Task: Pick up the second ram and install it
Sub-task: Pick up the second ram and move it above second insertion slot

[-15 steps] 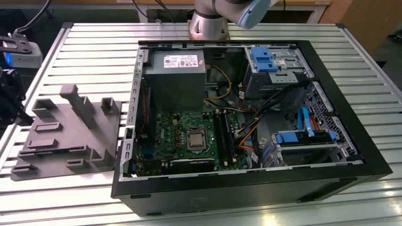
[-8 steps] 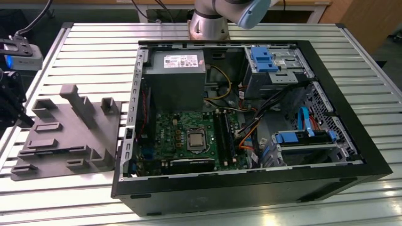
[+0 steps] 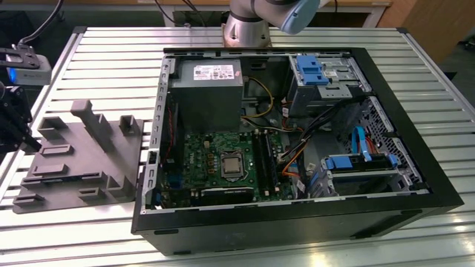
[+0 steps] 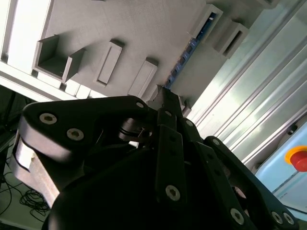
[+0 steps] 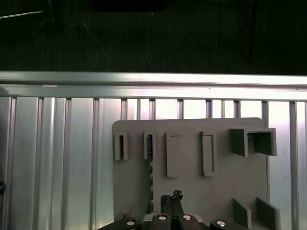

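You're hovering the gripper (image 5: 171, 203), fingers together and empty, over the fixture (image 5: 216, 191); the ram (image 4: 187, 52) is sitting there, uninstalled.

No text is legible, not even on the power supply's label (image 3: 213, 70).

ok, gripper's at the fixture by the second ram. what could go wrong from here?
1. In the second wrist view the gripper is near one end of the second ram, which stands on edge in the gray fixture. Gripped off-centre, it might tilt and jam coming out.
2. In the exterior view, cables lie right beside the memory slots; they could snag the stick at insertion.
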`<state>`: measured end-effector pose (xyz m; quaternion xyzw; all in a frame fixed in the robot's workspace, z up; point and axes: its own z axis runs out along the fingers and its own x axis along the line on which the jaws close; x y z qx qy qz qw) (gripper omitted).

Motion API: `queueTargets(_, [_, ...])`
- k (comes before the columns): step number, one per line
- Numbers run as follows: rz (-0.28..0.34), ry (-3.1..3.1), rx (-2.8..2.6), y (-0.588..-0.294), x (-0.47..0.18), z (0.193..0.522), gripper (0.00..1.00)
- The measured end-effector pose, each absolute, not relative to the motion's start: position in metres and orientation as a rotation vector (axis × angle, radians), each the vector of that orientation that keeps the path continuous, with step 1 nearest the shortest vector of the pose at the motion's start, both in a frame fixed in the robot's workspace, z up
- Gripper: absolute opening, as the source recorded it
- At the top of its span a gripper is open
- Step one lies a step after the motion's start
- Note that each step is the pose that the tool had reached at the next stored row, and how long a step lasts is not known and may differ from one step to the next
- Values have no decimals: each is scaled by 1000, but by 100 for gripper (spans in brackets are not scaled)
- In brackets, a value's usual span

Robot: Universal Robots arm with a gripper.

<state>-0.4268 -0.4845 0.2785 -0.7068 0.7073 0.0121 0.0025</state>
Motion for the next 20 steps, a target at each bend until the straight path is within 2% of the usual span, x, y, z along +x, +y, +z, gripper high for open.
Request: queueTargets(20, [36, 2220, -2218, -485, -427, 274, 11])
